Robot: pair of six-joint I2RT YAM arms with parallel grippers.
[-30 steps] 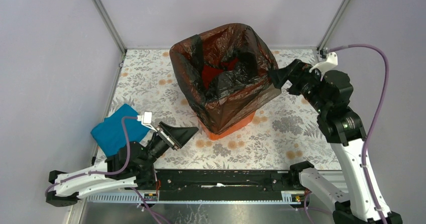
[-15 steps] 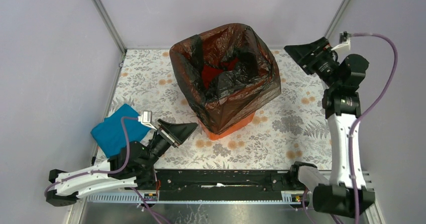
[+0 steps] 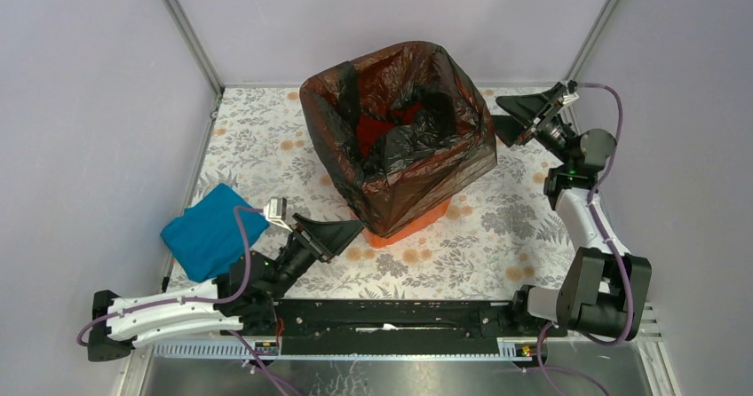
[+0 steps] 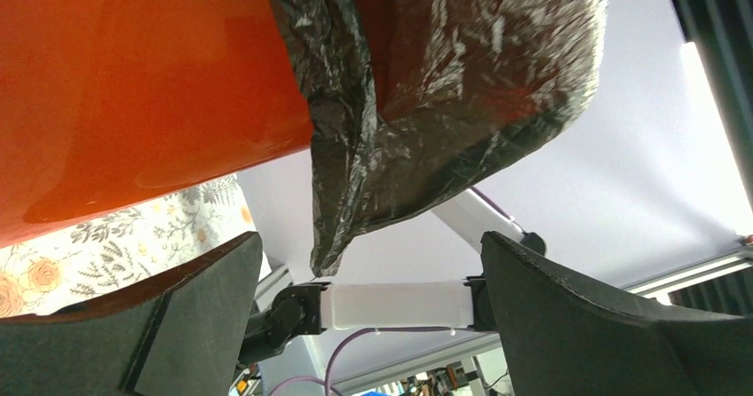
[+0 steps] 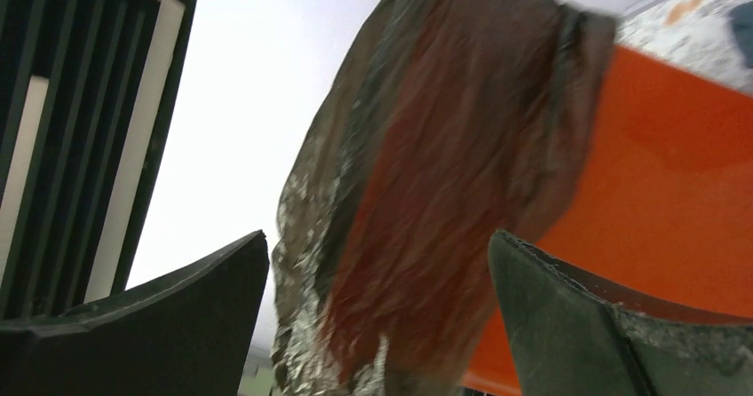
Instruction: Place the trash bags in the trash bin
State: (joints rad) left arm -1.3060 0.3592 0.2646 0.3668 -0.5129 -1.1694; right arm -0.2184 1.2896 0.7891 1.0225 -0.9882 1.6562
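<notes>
The orange trash bin (image 3: pixel 404 221) stands mid-table, lined with the black trash bag (image 3: pixel 400 138), whose edges are folded over the rim and hang down the outside. My left gripper (image 3: pixel 353 229) is open, at the bin's near-left side. In the left wrist view the bin wall (image 4: pixel 133 85) and a hanging bag flap (image 4: pixel 426 103) sit above my left gripper (image 4: pixel 368 316), nothing between its fingers (image 4: pixel 178 325). My right gripper (image 3: pixel 497 112) is open just right of the bin. The right wrist view shows the bag (image 5: pixel 444 192) over the orange wall (image 5: pixel 675 192) ahead of my right gripper (image 5: pixel 377 316), not gripped.
A teal-blue cloth (image 3: pixel 209 227) lies at the table's left edge, behind my left arm. The floral tabletop (image 3: pixel 506 227) is walled by grey panels at the back and both sides. My right arm's white link (image 4: pixel 395 305) shows beyond the bin in the left wrist view.
My right gripper left the bag's right edge, swung away and up, then came back beside the bin's right side. My left gripper has moved slightly toward the bin.
</notes>
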